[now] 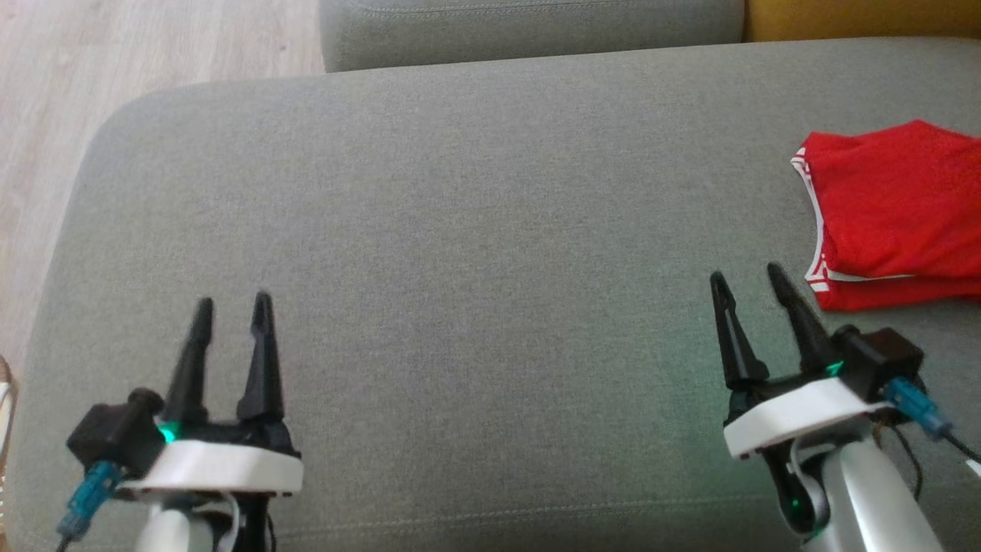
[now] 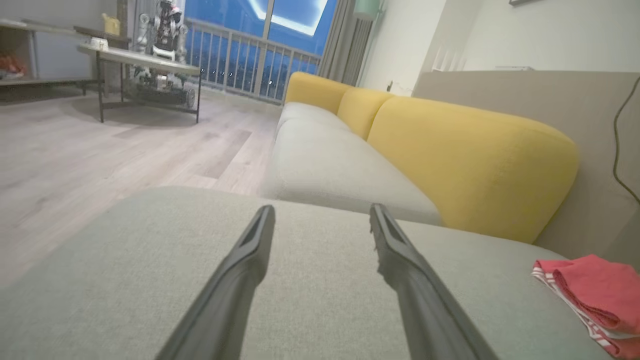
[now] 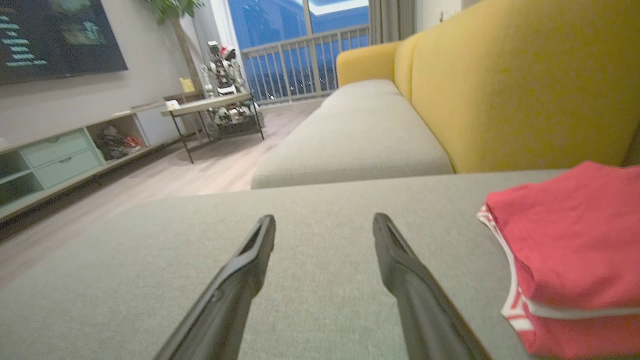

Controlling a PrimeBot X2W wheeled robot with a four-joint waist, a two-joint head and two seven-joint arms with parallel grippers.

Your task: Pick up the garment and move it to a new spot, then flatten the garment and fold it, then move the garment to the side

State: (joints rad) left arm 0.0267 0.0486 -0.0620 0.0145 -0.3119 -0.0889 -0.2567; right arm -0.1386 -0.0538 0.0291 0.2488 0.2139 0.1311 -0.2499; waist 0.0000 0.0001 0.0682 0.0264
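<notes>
Dark left gripper [image 1: 233, 300], right gripper [image 1: 745, 272] — parted, forward-pointing

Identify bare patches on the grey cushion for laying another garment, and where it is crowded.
Bare: the wide middle of the grey cushion, between the left gripper and right gripper, up to its far edge; also its left end beside the wooden floor. Crowded: the right end, where the folded red garment lies close to the right gripper.

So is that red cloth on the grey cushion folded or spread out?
Folded: the red white-trimmed garment lies in a compact stack, layered edges showing, on the grey fabric cushion.
</notes>
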